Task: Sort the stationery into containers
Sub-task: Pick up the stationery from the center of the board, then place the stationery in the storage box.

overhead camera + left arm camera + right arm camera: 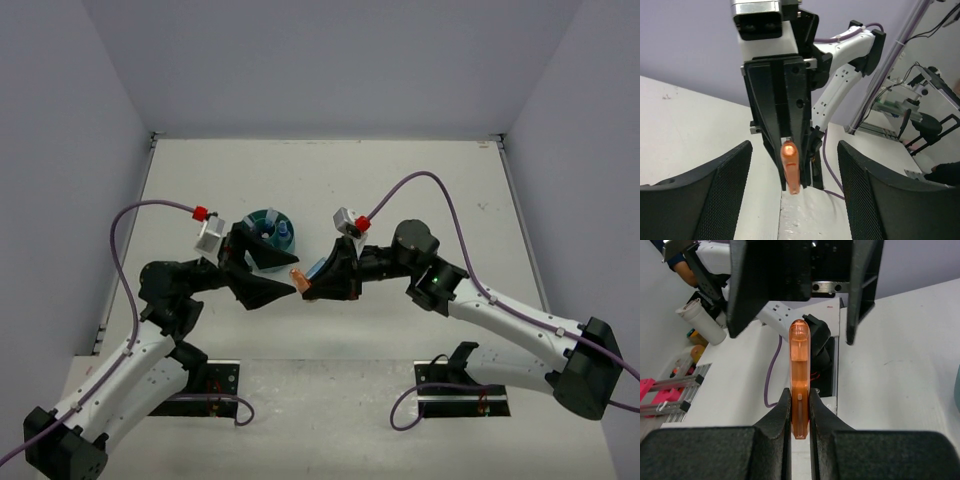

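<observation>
An orange marker (297, 277) is held level above the table, and my right gripper (800, 401) is shut on its rear end. The marker (800, 365) points straight at my left gripper (795, 150). That gripper is open, one finger on each side of the marker's tip (790, 167), and neither finger touches it. In the top view the two grippers meet nose to nose in front of the round teal organizer (262, 219). The organizer holds a blue-capped bottle (283, 229) and other small items.
A light-blue item (315, 268) shows beside the right gripper's fingers. Purple cables loop over both arms. The arm base plates (215, 383) sit at the near table edge. Grey walls close in the table on three sides.
</observation>
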`<state>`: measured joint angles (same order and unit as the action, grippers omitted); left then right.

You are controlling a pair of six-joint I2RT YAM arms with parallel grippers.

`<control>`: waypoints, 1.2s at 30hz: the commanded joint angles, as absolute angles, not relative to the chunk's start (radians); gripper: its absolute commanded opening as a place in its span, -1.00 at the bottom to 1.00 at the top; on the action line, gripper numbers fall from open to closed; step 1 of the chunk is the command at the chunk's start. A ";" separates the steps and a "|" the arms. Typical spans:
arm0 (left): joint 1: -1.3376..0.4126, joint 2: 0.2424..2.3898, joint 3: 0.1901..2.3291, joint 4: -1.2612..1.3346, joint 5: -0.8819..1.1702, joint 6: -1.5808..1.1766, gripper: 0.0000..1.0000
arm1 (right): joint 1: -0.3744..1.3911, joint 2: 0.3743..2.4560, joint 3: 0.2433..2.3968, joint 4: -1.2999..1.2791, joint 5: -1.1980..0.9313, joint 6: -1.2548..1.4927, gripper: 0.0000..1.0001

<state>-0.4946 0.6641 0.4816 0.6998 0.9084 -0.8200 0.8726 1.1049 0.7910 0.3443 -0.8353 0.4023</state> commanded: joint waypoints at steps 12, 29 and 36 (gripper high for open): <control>-0.577 0.736 0.538 0.761 0.851 -0.795 -0.67 | 0.879 1.115 0.868 0.374 -0.838 0.383 -1.00; -0.600 0.767 0.914 -0.066 -0.083 -0.457 -1.00 | 0.824 0.945 0.706 0.227 -0.287 0.363 0.98; -0.531 0.843 0.898 0.091 -0.698 -0.302 -1.00 | 0.820 0.766 0.579 0.156 -0.027 0.347 0.98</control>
<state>-0.5908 0.8070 0.9628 0.0338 -0.3000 -0.4457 0.8181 0.8415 0.6155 0.1872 -0.2049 0.3744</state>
